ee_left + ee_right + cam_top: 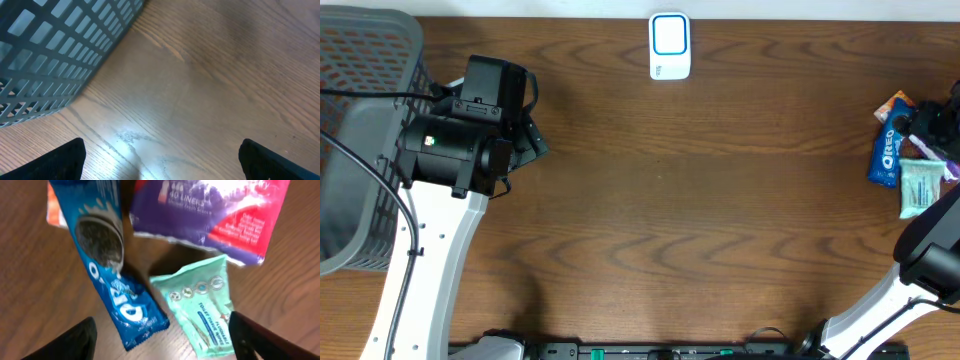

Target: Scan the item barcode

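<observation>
Blue foil Oreo packet, right edge of the worktop: long axis slanting away under my spread, empty right pincer; left pincer well apart.

We saw a blue Oreo pack, green wipes and purple liners lying flat together, far from the white scanner.
</observation>
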Robot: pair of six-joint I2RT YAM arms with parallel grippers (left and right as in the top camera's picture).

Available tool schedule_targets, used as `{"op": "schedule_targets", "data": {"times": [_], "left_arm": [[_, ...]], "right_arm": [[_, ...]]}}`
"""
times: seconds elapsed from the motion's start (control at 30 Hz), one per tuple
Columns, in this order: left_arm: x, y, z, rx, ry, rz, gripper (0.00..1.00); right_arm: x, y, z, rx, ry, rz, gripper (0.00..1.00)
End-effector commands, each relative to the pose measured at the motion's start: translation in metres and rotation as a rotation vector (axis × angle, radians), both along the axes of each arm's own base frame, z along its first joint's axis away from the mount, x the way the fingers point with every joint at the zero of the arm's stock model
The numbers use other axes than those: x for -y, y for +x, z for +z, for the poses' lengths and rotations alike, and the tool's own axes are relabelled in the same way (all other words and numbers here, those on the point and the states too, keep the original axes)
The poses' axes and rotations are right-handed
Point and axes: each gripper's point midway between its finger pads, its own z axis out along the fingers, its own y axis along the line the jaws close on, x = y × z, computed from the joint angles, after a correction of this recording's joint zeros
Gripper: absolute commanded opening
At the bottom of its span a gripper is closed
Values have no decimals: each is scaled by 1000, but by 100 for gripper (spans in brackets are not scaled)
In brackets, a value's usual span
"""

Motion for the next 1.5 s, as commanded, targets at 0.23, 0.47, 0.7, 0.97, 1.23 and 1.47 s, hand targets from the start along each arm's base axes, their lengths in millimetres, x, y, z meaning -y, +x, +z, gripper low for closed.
{"op": "schedule_targets", "data": {"times": [0.23,0.47,0.7,0.97,1.23,1.47], "left_arm": [[-4,1,2,1,23,2,98],[-4,1,2,1,23,2,98],[-4,1,2,1,23,2,98],[-4,1,2,1,23,2,98],[-4,1,2,1,23,2,98],[-4,1,2,1,23,2,98]], "right_arm": [[-49,-2,63,180,183,-4,89],[-117,-37,117,221,266,74,98],[-193,-99,129,358,244,219,99],[-259,-174,128,592,312,393,99],[-273,-224,114,638,308,393,99],[-280,-248,95,533,356,363,99]]}}
